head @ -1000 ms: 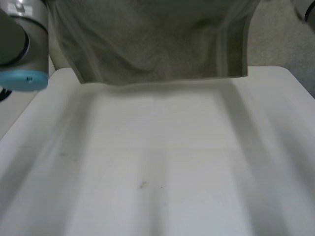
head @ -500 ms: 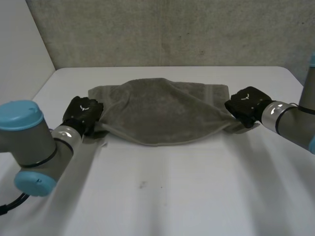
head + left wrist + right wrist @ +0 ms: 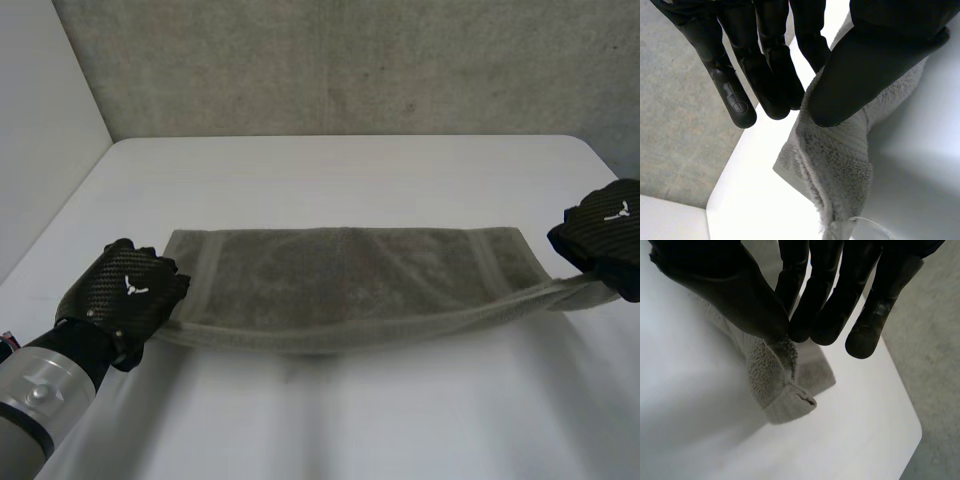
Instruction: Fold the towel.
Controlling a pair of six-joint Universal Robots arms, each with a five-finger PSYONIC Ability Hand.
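Left hand [image 3: 125, 295], lower left, and right hand [image 3: 605, 235], right edge, each pinch a grey towel [image 3: 350, 275] corner. Shallow grips risk slippage under tension.

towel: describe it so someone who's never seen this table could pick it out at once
Start at the white table. Across its middle lies a long grey-green towel, stretched as a strip between the left hand and the right hand, each pinching one end. It is the only cloth there, fuzzy, with a woven band near each end.
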